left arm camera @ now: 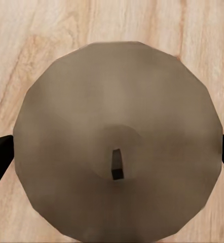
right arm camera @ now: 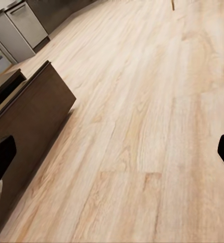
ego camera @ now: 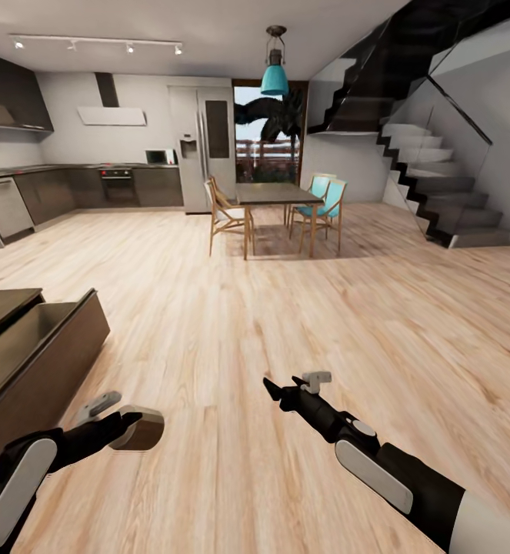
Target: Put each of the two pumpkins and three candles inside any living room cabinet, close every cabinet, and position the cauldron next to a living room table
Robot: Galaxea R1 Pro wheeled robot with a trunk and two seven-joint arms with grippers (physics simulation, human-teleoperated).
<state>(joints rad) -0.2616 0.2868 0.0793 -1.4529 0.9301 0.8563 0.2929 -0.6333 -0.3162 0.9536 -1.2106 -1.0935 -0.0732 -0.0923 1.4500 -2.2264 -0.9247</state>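
Beige-grey candle (left arm camera: pixel 117 142) sits gripped across its sides in your left claw (ego camera: pixel 128 427), beside the open cabinet (ego camera: pixel 43 346) drawer. Looks light, stiff, probably slick; keep hold mid-body. Right claw (ego camera: pixel 281 388) spread wide, empty.

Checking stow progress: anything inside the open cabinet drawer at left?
The open drawer of the cabinet shows a bare stretch of pale interior wall in the head view; its floor is hidden behind the front panel. The left gripper holds a candle outside it.
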